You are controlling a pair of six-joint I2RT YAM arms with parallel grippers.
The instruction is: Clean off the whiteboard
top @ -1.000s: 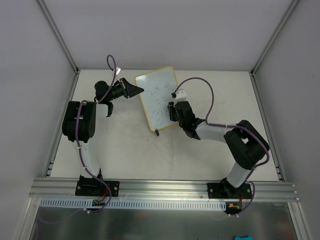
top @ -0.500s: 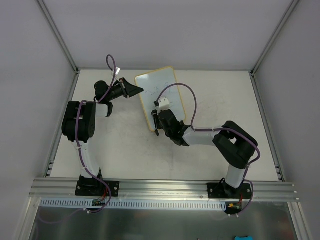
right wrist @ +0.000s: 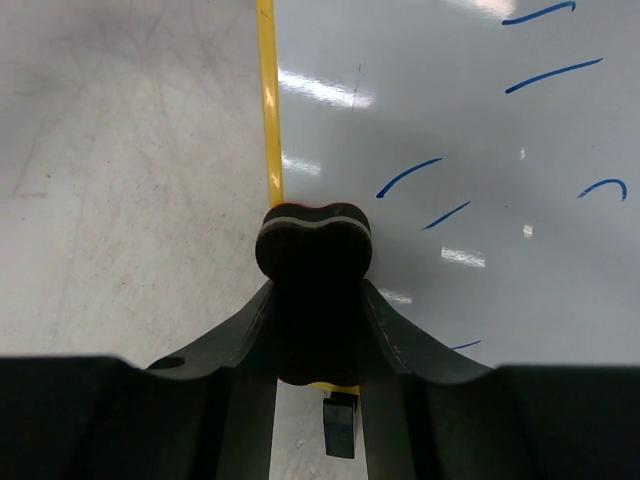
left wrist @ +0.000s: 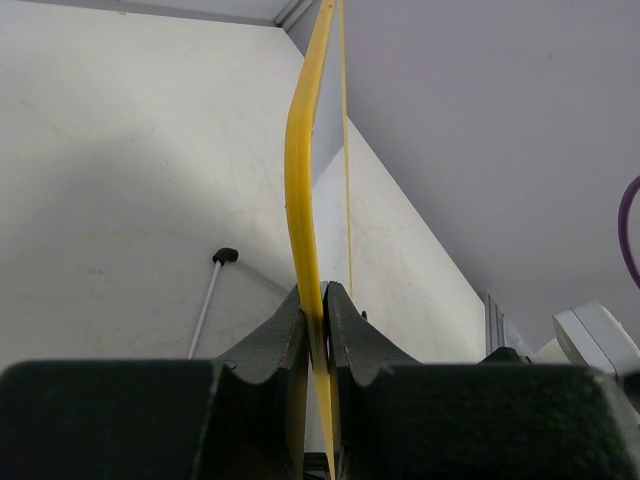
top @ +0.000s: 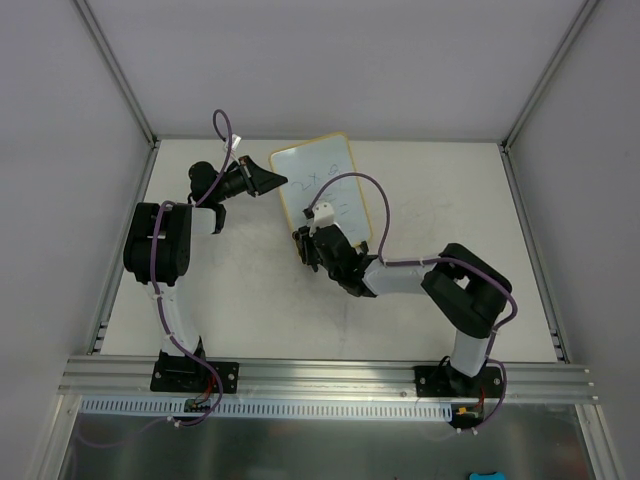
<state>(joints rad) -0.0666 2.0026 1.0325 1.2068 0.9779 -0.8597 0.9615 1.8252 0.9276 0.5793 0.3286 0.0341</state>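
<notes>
The whiteboard (top: 335, 180), white with a thin yellow frame and blue writing, stands tilted at the back middle of the table. My left gripper (top: 272, 180) is shut on the board's left edge; the yellow frame (left wrist: 300, 170) runs edge-on between its jaws. My right gripper (top: 312, 240) is shut on a black eraser block (right wrist: 314, 290) held against the board's lower left corner, over the yellow frame (right wrist: 268, 110). Blue strokes (right wrist: 408, 176) remain on the white surface (right wrist: 480, 130). A black foot (right wrist: 340, 424) shows below the eraser.
The table (top: 230, 290) is white, walled by grey panels. A thin white rod with a black tip (left wrist: 212, 292), one of the board's feet, rests on the table behind the board. An aluminium rail (top: 320, 375) runs along the near edge.
My right gripper has swept with the eraser from the board's middle right down and left to its lower left corner. The left gripper and board have stayed put.
</notes>
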